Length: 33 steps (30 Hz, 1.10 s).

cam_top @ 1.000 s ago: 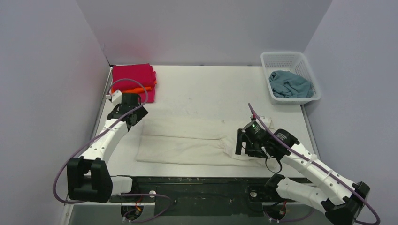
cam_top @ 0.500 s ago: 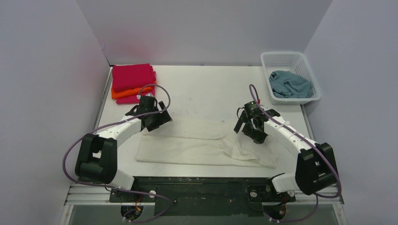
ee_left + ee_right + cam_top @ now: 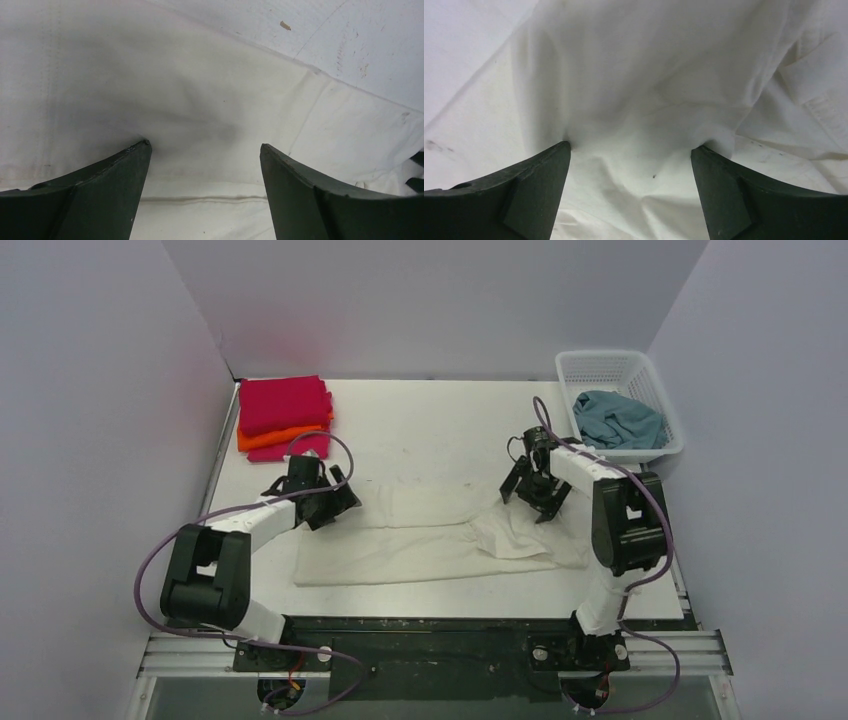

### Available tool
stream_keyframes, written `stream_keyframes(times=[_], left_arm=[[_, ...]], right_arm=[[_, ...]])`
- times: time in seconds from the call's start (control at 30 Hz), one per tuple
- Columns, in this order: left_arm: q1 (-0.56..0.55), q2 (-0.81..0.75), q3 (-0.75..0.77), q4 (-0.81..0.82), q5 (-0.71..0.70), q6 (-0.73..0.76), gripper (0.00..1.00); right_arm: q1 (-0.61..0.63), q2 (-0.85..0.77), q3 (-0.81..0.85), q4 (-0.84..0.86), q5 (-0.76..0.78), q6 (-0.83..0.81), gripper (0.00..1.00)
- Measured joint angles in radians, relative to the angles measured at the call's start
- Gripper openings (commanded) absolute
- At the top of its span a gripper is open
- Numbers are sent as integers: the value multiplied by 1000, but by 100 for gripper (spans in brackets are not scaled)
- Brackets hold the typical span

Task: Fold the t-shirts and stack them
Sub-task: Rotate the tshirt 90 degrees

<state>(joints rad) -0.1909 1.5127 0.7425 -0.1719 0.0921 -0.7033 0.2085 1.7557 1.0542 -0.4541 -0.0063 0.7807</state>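
Observation:
A cream t-shirt (image 3: 420, 535) lies folded into a long band across the near middle of the table. My left gripper (image 3: 335, 508) is open with its tips pressed on the shirt's far left edge; the left wrist view shows cream cloth (image 3: 200, 100) between the spread fingers (image 3: 110, 185). My right gripper (image 3: 540, 502) is open on the shirt's far right part; rumpled cream cloth (image 3: 639, 100) lies between its fingers (image 3: 529, 185). A magenta-pink folded shirt (image 3: 283, 400) sits on an orange one (image 3: 285, 432) at the far left. A grey-blue shirt (image 3: 618, 420) lies crumpled in the basket.
A white plastic mesh basket (image 3: 596, 365) stands at the far right corner. Grey walls close in the table on the left, back and right. The arms' bases stand at the near edge on a black rail (image 3: 430, 635).
Both arms have come down onto the far edge of the cream shirt. The shirt's right end has shifted toward the far side.

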Motion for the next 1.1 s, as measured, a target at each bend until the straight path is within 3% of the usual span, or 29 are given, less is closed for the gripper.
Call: stream_keyframes(times=[0.17, 0.37, 0.5, 0.67, 0.83, 1.1], left_arm=[[-44, -61, -44, -20, -27, -43, 92], [-190, -159, -74, -201, -30, -158, 92], [-281, -191, -102, -224, 18, -235, 92], [-389, -195, -113, -174, 79, -286, 92], [-488, -130, -93, -102, 109, -302, 92], [-640, 34, 24, -12, 114, -304, 92]], right_arm=[[-14, 267, 380, -29, -73, -37, 82], [-10, 615, 932, -19, -196, -53, 81], [5, 827, 1252, 60, -296, 9, 81], [47, 973, 1358, 397, -356, 209, 85], [99, 1073, 1419, 647, -268, 370, 89], [149, 1089, 1439, 723, -116, 396, 91]])
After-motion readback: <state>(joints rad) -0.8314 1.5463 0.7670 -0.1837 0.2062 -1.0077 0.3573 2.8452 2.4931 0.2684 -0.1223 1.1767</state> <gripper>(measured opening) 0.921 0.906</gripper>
